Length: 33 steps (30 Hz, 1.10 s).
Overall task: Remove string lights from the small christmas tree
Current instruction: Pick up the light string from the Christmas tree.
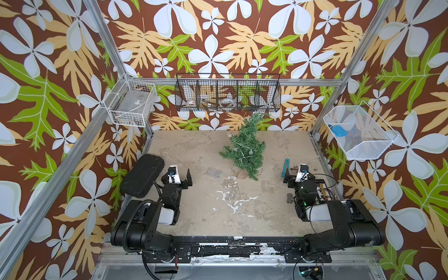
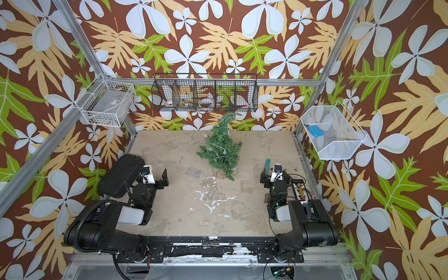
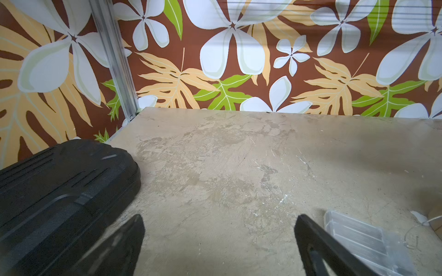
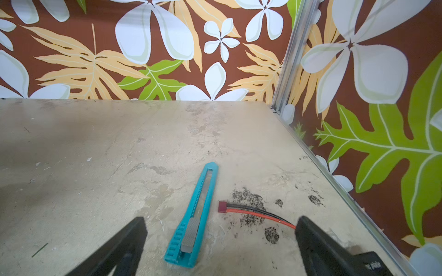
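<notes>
While both hands sit low over the desk [image 1: 278,208] with nothing in them, the left hand [image 1: 179,176] at the lower left of a top view and the right hand [image 1: 299,176] at the lower right, each has its jaws spread wide. The wrist views show no task thing between the black fingers; only a blue cutter [image 4: 193,215] and a short red-and-black wire lie between the right pair. Just right of the left hand lies the clear box [image 1: 213,172] of the string lights [image 1: 251,152], and in the left wrist view it fills the lower right corner, close beside one finger [image 3: 318,241]. A thin pale wire leads from it toward the tree [image 1: 244,148], which stands at the frame's middle, about midway between the hands. Its tan base [image 1: 238,174] is lowest in the frame and its tip points up and slightly right, toward the black wire basket [image 1: 228,92]; whether it truly leans I cannot tell. It is dark green and bristly, with the strand wound through the lower branches and a few clear round bulbs showing. The left hand looks better placed to begin at the box, and the needles will likely snag the wire.
</notes>
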Each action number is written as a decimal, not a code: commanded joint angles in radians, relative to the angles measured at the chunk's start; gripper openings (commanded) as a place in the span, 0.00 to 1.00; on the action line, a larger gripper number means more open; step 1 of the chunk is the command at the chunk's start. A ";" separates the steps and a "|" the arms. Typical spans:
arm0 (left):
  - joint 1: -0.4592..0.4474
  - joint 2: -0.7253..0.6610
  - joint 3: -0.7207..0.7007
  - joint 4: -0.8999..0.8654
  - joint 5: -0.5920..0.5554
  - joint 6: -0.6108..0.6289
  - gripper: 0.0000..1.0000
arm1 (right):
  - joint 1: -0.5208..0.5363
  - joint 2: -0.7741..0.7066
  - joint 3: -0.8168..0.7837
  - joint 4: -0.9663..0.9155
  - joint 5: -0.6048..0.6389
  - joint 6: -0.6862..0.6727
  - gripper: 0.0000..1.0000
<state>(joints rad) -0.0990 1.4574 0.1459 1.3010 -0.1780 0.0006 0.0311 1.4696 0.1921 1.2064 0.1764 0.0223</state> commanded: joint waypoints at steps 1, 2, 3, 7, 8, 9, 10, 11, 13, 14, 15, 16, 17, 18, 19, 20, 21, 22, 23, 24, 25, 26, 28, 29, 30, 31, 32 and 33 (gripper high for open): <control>0.003 -0.002 0.000 0.017 0.006 -0.010 1.00 | 0.000 -0.003 0.004 0.005 -0.017 0.010 1.00; 0.003 -0.002 -0.002 0.018 0.005 -0.011 1.00 | 0.000 -0.003 0.004 0.005 -0.017 0.010 1.00; 0.003 -0.002 -0.003 0.020 0.002 -0.010 1.00 | 0.000 -0.003 0.004 0.005 -0.017 0.010 1.00; 0.003 -0.002 -0.003 0.021 0.001 -0.008 1.00 | 0.000 -0.003 0.004 0.005 -0.018 0.010 1.00; 0.003 -0.001 -0.003 0.021 0.001 -0.008 1.00 | 0.001 -0.002 0.004 0.005 -0.017 0.010 1.00; 0.003 -0.003 -0.005 0.021 0.000 -0.008 1.00 | 0.000 -0.003 0.004 0.004 -0.017 0.010 1.00; 0.002 -0.003 -0.005 0.024 0.000 -0.008 1.00 | 0.000 -0.002 0.004 0.005 -0.017 0.010 1.00; 0.002 -0.003 -0.006 0.026 -0.003 -0.008 1.00 | 0.000 -0.002 0.004 0.005 -0.018 0.010 1.00; 0.004 -0.003 -0.006 0.026 -0.002 -0.008 1.00 | 0.001 -0.002 0.004 0.005 -0.015 0.010 1.00; 0.003 -0.002 -0.006 0.025 -0.001 -0.008 1.00 | 0.001 -0.001 0.004 0.005 -0.015 0.010 1.00; 0.003 -0.002 -0.005 0.026 -0.001 -0.008 1.00 | 0.001 -0.002 0.004 0.005 -0.016 0.010 1.00; 0.002 -0.002 -0.005 0.026 0.000 -0.008 1.00 | 0.001 -0.002 0.004 0.005 -0.016 0.010 1.00; 0.002 -0.002 -0.005 0.026 -0.002 -0.008 1.00 | 0.001 -0.002 0.004 0.005 -0.015 0.010 1.00; 0.002 0.000 -0.005 0.026 0.000 -0.007 1.00 | 0.001 -0.001 0.004 0.005 -0.015 0.010 1.00; 0.002 -0.002 -0.005 0.024 0.000 -0.007 1.00 | 0.001 -0.002 0.004 0.005 -0.015 0.010 1.00; 0.002 -0.001 -0.004 0.022 -0.001 -0.007 1.00 | 0.001 -0.002 0.004 0.005 -0.016 0.010 1.00; 0.003 -0.001 -0.003 0.021 -0.001 -0.007 1.00 | 0.001 -0.003 0.004 0.006 -0.015 0.010 1.00; 0.002 -0.001 -0.004 0.021 0.000 -0.007 1.00 | 0.001 -0.002 0.004 0.005 -0.015 0.010 1.00; 0.002 -0.001 -0.003 0.021 0.001 -0.007 1.00 | 0.001 -0.003 0.004 0.006 -0.015 0.010 1.00; 0.004 -0.001 -0.003 0.020 0.002 -0.007 1.00 | 0.001 -0.003 0.004 0.006 -0.017 0.010 1.00; 0.003 -0.002 -0.002 0.019 0.003 -0.007 1.00 | 0.001 -0.001 0.004 0.007 -0.018 0.010 1.00; 0.003 -0.002 -0.002 0.019 0.004 -0.008 1.00 | 0.001 -0.002 0.004 0.006 -0.017 0.009 1.00; 0.002 -0.001 -0.001 0.019 0.005 -0.008 1.00 | 0.001 -0.001 0.004 0.005 -0.017 0.010 1.00; 0.002 -0.003 -0.002 0.019 0.003 -0.008 1.00 | 0.001 -0.001 0.004 0.005 -0.016 0.010 1.00; 0.003 -0.004 -0.008 0.026 -0.004 -0.009 1.00 | 0.001 -0.002 0.002 0.009 -0.015 0.010 1.00; 0.002 -0.008 -0.019 0.043 -0.005 -0.012 1.00 | 0.004 -0.008 -0.004 0.020 -0.011 0.008 1.00; -0.003 -0.020 -0.032 0.061 -0.007 -0.008 1.00 | 0.018 -0.031 -0.007 0.010 0.014 -0.002 1.00; -0.013 -0.048 -0.039 0.058 -0.024 0.000 1.00 | 0.039 -0.099 0.012 -0.083 0.046 -0.021 1.00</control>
<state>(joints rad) -0.1001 1.4410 0.1207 1.3071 -0.1761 -0.0025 0.0444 1.4368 0.1898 1.1767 0.1741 0.0219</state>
